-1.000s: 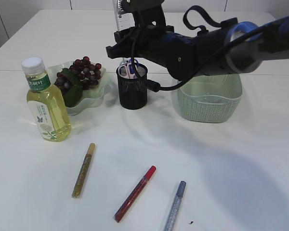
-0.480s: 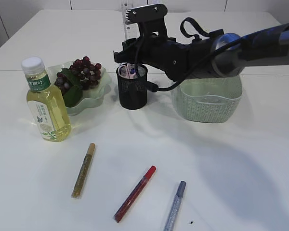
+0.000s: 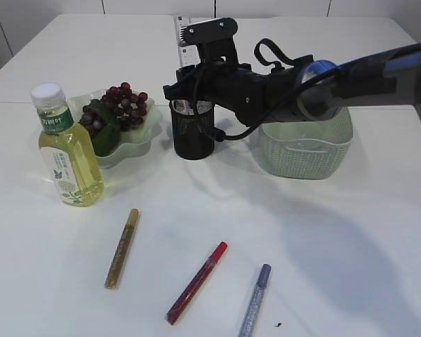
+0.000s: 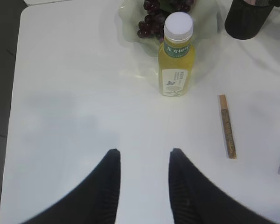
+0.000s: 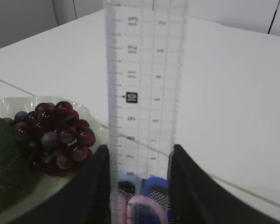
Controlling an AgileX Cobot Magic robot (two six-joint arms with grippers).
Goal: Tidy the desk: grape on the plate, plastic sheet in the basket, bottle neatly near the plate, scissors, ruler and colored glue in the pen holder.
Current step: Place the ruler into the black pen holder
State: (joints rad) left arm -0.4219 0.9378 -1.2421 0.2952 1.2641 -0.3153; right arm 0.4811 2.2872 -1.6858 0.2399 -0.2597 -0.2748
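Clear plastic ruler (image 5: 144,93) standing bolt upright, long axis vertical, and you can read the scale right off it: 7, 8, 9, a boxed 10, then 11, 12, 13 climbing the left edge, smaller figures running up the right. Right gripper (image 5: 137,186) is clamped on its lower part, a dark finger tight against each edge. Directly below sits the black mesh pen holder (image 3: 193,130), and the ruler's bottom end is down at its mouth among the blue and pink scissors (image 5: 140,196) handles poking out.

Over to the bottle (image 4: 176,58): yellow drink, white cap, upright, green label with Chinese characters, too small to make out beyond that. It stands just beside the pale green plate (image 3: 137,144), where the grape (image 3: 123,105) bunch rests with a leaf.

Left gripper (image 4: 142,182) hangs over bare table, fingers apart, holding nothing, bottle well ahead of it.

On the table in front lie three glue pens: gold (image 3: 121,248), red (image 3: 196,283), silver (image 3: 255,300), all pointing roughly away from the camera. Green basket (image 3: 305,151) stands right of the pen holder.
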